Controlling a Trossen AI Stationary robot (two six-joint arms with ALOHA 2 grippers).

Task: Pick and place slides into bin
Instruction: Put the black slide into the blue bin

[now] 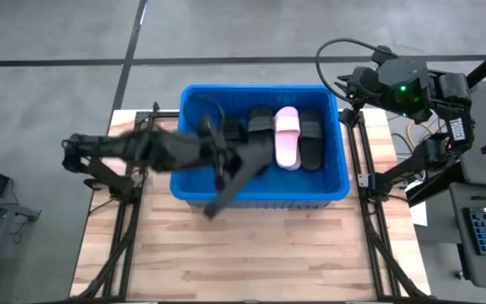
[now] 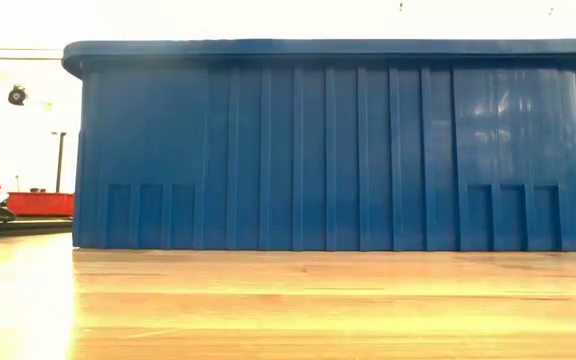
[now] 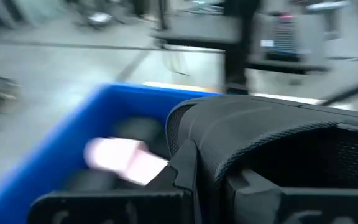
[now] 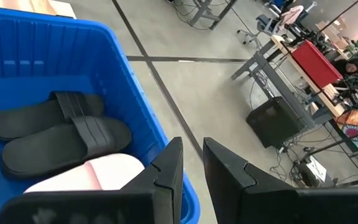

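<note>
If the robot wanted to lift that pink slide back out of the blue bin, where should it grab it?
Probably by the wide strap. The pink slide lies flat, sole down, in the bin with black slides close on both sides, so its edges are boxed in. The strap arches up, so coming straight down from above looks easiest. The left gripper holds a black slide over the bin; the right gripper waits by its far right corner.

Four cameras, one shared big blue ribbed plastic bin (image 1: 260,190)

High view looks straight down on the table; low view sits at table height, close against the bin's wall (filling it); both wrist views peer over its rim from opposite sides.
</note>
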